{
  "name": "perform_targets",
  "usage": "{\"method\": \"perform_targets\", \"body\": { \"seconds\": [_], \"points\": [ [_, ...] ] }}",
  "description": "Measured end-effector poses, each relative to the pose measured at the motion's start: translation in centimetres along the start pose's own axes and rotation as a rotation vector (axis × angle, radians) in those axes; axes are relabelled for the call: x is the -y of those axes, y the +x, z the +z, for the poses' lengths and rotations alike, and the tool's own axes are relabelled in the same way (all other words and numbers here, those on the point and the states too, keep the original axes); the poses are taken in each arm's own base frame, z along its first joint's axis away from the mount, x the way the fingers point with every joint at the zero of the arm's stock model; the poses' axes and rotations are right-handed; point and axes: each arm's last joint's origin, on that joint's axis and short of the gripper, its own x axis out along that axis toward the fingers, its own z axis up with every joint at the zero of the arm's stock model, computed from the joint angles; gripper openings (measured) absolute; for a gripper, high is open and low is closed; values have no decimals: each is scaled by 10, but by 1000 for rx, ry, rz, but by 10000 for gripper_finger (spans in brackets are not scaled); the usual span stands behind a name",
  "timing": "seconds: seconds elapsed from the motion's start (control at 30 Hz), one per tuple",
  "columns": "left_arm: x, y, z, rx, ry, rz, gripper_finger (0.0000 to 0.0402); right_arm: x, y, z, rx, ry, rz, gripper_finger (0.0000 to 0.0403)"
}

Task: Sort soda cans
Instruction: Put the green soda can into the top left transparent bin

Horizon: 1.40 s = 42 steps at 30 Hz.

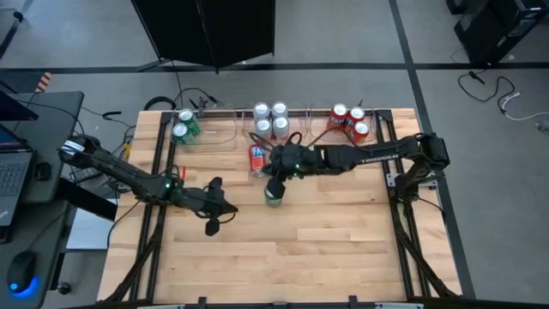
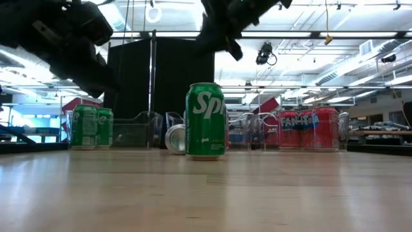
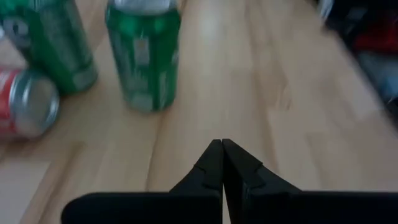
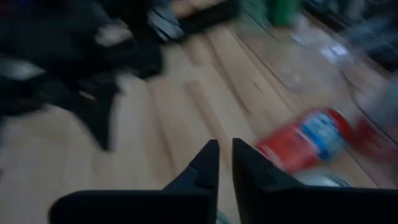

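A green soda can point(image 1: 273, 197) point(image 2: 205, 120) point(image 3: 144, 56) stands upright on its base mid-table. The left wrist view shows a second green can point(image 3: 53, 43) behind it. A red can point(image 1: 256, 159) point(image 4: 301, 142) point(image 3: 25, 109) lies on its side toward the far edge. My right gripper point(image 1: 274, 178) point(image 2: 222, 32) point(image 4: 225, 146) hovers above the standing green can with only a narrow gap between its fingers. My left gripper point(image 1: 227, 207) point(image 3: 222, 146) is shut, low over the table to that can's left, pointing at it.
Along the far edge stand clear trays: two green cans point(image 1: 184, 127) point(image 2: 91, 127) at the left, several silver-white cans point(image 1: 270, 120) in the middle, three red cans point(image 1: 350, 123) point(image 2: 309, 129) at the right. Bare wood fills the table's near half.
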Motion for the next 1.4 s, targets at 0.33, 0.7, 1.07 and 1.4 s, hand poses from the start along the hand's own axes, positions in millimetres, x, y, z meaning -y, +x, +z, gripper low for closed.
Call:
{"method": "perform_targets", "body": {
  "seconds": [0.33,0.7,1.07,1.4],
  "points": [
    [-1,0,-3,150,1,-51,3,29,3,-8,-153,-102,-117,185],
    [-1,-1,1,196,30,-42,4,46,16,-11,-183,-144,-173,334],
    [-1,-1,1,192,31,-41,4,53,43,-31,-279,-161,-204,328],
    [0,-2,5,235,11,-47,4,32,30,-8,-203,-192,-156,251]
  ]
}}
